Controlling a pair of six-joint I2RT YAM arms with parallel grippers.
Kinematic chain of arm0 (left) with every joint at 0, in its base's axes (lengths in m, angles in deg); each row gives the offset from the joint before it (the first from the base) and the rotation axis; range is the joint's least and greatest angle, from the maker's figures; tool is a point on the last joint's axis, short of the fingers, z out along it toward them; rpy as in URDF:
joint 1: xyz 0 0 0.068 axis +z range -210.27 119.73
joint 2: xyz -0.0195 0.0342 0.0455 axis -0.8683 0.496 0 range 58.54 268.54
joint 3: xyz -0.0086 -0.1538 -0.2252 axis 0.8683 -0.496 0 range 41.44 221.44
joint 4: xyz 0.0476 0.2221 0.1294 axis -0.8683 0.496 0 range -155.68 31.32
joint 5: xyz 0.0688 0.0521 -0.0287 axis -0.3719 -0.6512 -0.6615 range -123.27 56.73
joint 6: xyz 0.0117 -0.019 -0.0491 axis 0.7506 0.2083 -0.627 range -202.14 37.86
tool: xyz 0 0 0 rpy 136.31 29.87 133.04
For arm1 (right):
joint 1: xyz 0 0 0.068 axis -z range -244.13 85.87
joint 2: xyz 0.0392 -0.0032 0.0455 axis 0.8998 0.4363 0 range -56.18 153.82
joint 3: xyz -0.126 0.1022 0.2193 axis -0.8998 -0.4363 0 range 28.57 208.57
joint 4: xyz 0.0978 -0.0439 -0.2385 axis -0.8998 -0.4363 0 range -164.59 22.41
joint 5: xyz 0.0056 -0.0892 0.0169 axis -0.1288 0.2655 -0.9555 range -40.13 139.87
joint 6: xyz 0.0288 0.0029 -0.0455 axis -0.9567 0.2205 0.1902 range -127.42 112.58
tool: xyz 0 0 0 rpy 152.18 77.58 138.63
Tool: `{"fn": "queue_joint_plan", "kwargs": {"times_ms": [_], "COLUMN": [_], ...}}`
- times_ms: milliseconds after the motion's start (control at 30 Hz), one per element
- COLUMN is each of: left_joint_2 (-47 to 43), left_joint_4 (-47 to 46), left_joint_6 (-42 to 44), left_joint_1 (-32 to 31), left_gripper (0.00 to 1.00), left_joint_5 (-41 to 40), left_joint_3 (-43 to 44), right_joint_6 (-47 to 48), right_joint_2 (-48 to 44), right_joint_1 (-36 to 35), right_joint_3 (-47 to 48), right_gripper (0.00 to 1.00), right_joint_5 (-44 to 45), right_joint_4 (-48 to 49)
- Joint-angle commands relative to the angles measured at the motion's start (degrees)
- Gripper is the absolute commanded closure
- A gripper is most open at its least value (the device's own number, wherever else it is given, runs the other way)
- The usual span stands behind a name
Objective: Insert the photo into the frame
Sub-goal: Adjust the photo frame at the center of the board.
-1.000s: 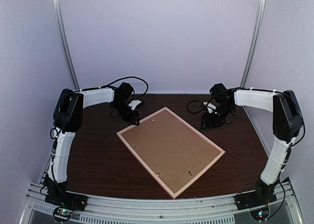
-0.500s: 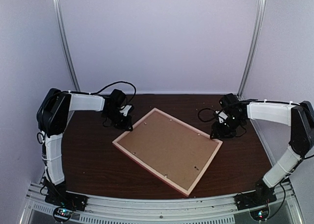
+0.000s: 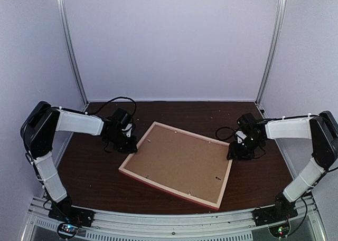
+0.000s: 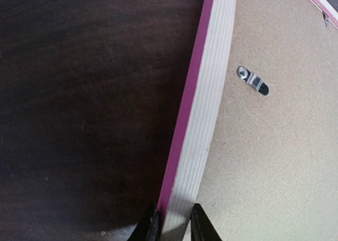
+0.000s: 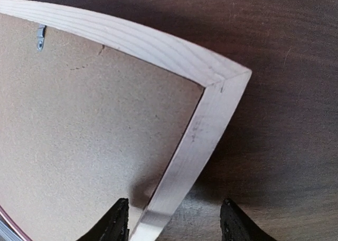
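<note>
The frame [image 3: 174, 191] lies back side up on the dark table, its pale wood rails edged in pink, with a brown backing board [image 3: 179, 159] filling it. The photo is hidden. My left gripper [image 3: 127, 144] is at the frame's left rail. In the left wrist view the left gripper [image 4: 174, 220] is shut on that rail [image 4: 208, 93], one finger on each side. My right gripper [image 3: 232, 152] is at the right rail near the far corner. In the right wrist view it [image 5: 174, 220] stands open, its fingers straddling the rail [image 5: 185, 146] with gaps on both sides.
Small metal turn clips [image 4: 253, 82] [image 5: 39, 38] sit on the backing board near the rails. Dark wood table [image 3: 95, 172] surrounds the frame. Pale walls with metal posts [image 3: 71, 46] enclose the back and sides. A metal rail [image 3: 174, 225] runs along the near edge.
The frame has turned counterclockwise from a diamond pose to one closer to square with the table. Both arms swung toward the near side with it. The right gripper's jaws have widened.
</note>
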Motion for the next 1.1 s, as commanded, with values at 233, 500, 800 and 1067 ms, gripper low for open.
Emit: {"fn": "queue_joint_plan", "kwargs": {"times_ms": [233,500,800,1067], "left_joint_2": [-4.9,-8.9,-9.3,-4.4], "left_joint_4": [0.6,0.5,9.2,13.1], "left_joint_6": [-8.4,-9.2,-3.5,-0.7], "left_joint_1": [-9.0,-11.9,-11.8,-10.3], "left_gripper": [0.72,0.54,0.23,0.19], "left_joint_5": [-3.6,-3.3,-13.0,-13.3], "left_joint_3": [-6.4,-9.7,-3.8,3.0], "right_joint_6": [-5.8,-2.2,5.4,8.4], "right_joint_2": [-3.9,-3.0,6.5,11.9], "right_joint_1": [-1.6,-1.6,-1.6,-1.5], "right_joint_3": [-7.3,-5.5,5.0,11.8], "right_gripper": [0.48,0.74,0.86,0.88], "right_joint_5": [-1.6,2.3,5.5,4.3], "right_joint_4": [6.3,3.7,0.7,-1.7]}}
